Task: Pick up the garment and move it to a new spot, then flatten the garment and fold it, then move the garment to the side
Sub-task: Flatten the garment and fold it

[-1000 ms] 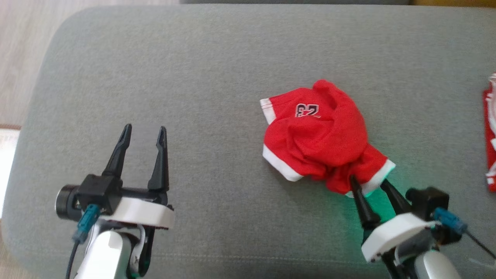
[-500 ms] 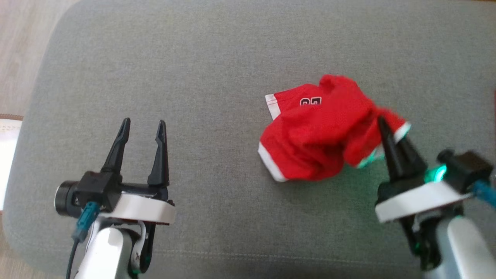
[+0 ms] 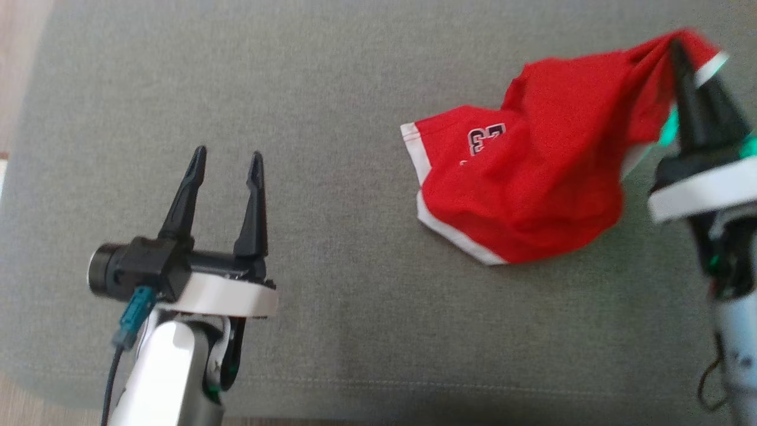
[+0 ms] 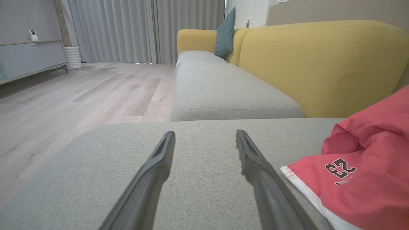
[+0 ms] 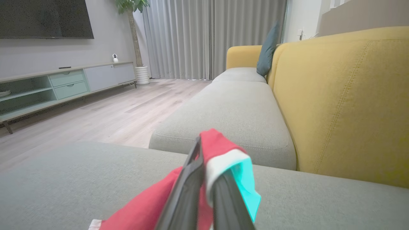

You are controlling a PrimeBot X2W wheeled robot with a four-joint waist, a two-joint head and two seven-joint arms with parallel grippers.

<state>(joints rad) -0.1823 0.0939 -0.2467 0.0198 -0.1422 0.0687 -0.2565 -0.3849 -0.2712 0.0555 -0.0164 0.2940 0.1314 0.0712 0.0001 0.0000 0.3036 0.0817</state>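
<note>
left gripper (image 3: 227,155): jaws wide apart, fingers pointing forward, pale forearm (image 3: 165,367) behind it | right gripper (image 3: 680,56): jaws pinched together on the garment (image 3: 532,177) hem, fingers pointing forward, farther ahead than the left gripper

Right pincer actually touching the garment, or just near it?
Touching. Right wrist view shows the right pincer shut on the garment at its white-trimmed edge.
</note>
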